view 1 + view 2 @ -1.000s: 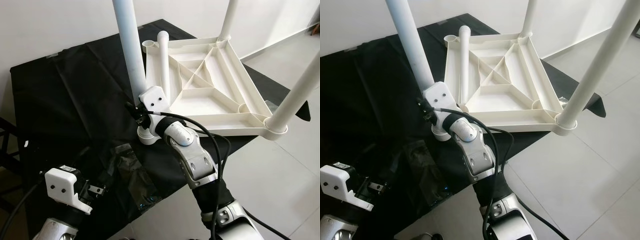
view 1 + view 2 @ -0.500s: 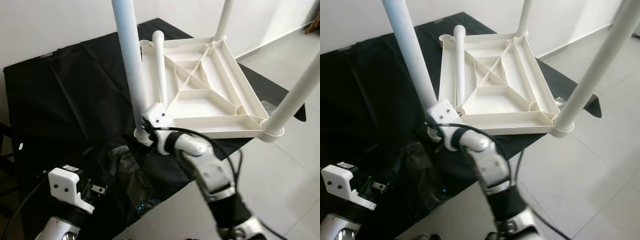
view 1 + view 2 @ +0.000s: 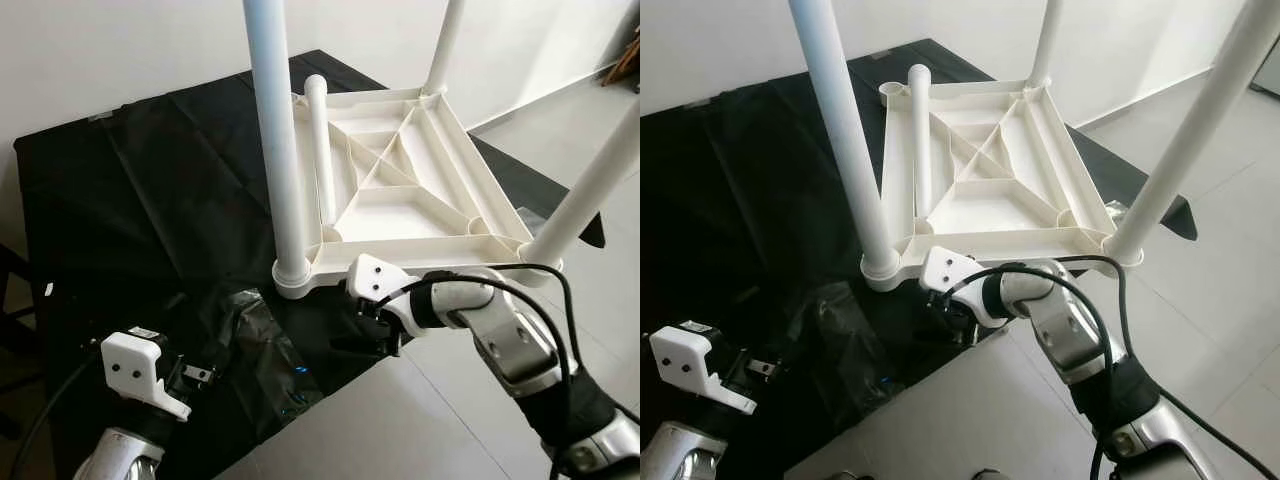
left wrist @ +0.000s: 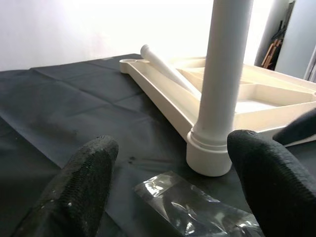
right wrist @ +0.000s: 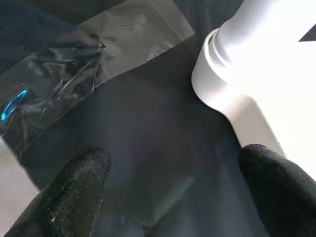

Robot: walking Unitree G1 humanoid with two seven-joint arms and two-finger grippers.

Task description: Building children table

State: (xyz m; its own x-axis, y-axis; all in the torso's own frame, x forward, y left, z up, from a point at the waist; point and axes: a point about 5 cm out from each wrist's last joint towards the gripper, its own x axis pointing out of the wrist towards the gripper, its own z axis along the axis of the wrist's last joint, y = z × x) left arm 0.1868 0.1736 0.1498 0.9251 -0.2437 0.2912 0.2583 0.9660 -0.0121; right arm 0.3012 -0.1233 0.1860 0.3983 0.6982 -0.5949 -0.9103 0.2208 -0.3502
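Note:
A white plastic children's table lies upside down on a black cloth. Three white legs stand in its corner sockets: the near-left leg, a far leg and a near-right leg. A loose fourth leg lies inside the underside, beside the empty far-left socket. My right gripper hovers open over the cloth just below the table's near edge, close to the near-left leg's socket, holding nothing. My left gripper is low at the left, open, facing that same leg.
A crumpled clear plastic bag lies on the cloth between the two grippers. The black cloth ends near the front, with pale tiled floor to the right and a white wall behind.
My right gripper has come off the base of the near-left leg and dropped down and to the right, below the table's near edge. The left gripper stays put.

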